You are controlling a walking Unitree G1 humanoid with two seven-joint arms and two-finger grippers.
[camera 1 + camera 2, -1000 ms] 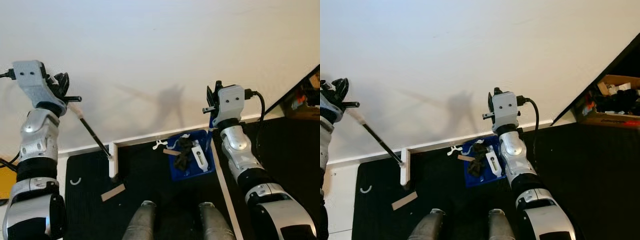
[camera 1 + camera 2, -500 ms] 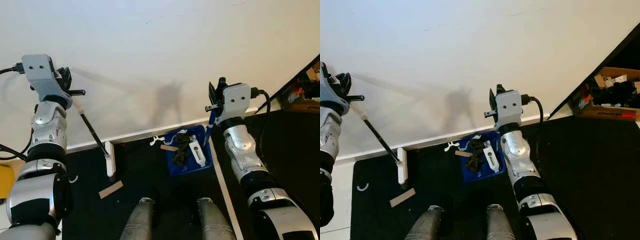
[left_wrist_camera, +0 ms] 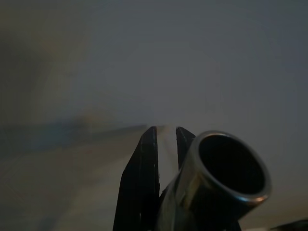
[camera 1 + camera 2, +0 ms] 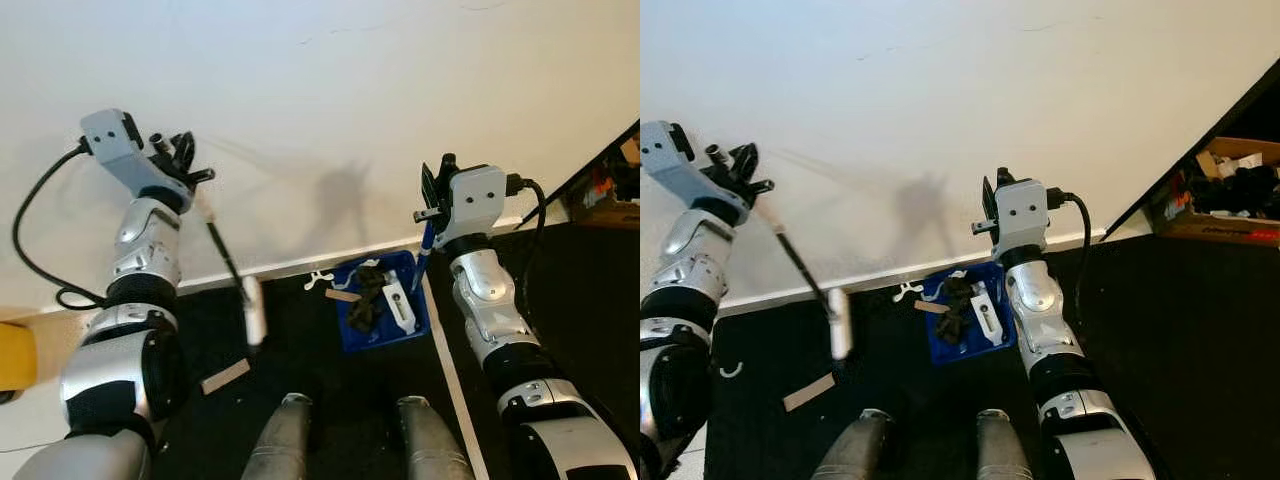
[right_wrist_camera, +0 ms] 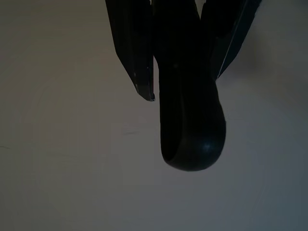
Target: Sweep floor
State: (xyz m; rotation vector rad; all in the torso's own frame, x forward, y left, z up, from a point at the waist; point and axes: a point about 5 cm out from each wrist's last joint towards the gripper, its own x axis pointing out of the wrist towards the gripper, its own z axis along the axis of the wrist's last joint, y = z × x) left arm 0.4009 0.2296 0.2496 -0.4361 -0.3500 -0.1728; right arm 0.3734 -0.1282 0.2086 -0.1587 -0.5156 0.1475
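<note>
My left tool, clenched on the broom, has swung its head toward the dustpan gripped by my right tool, closing on the debris.

Open black floor between broom head and blue dustpan; blocked ahead by white wall (cardboard scrap lying loose nearby).

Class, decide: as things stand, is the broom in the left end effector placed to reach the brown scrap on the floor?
Probably yes: the broom head hangs just above the brown scrap, nothing between them.
</note>
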